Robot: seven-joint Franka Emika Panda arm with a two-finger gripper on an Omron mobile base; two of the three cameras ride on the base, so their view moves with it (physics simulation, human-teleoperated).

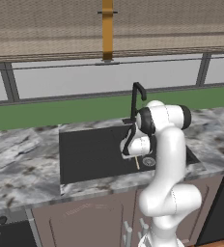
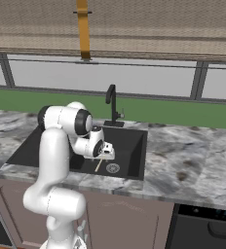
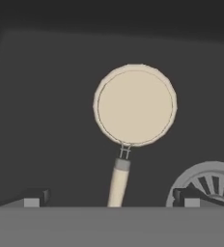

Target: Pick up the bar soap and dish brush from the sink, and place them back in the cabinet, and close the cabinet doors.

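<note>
One dark sink [image 1: 85,154] sits in the grey marble counter [image 1: 22,159], a black faucet [image 1: 135,99] behind it, windows beyond. My claw [image 3: 111,200] hangs spread wide over the brush [image 3: 133,108] on the sink floor, beside the drain [image 3: 213,185], holding nothing.

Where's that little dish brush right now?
The dish brush lies flat on the sink floor beside the round drain, directly under the open gripper.

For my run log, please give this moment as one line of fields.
phase: reaching for dish brush | gripper: open, above brush, holding nothing | brush: lying on sink floor beside drain
</note>
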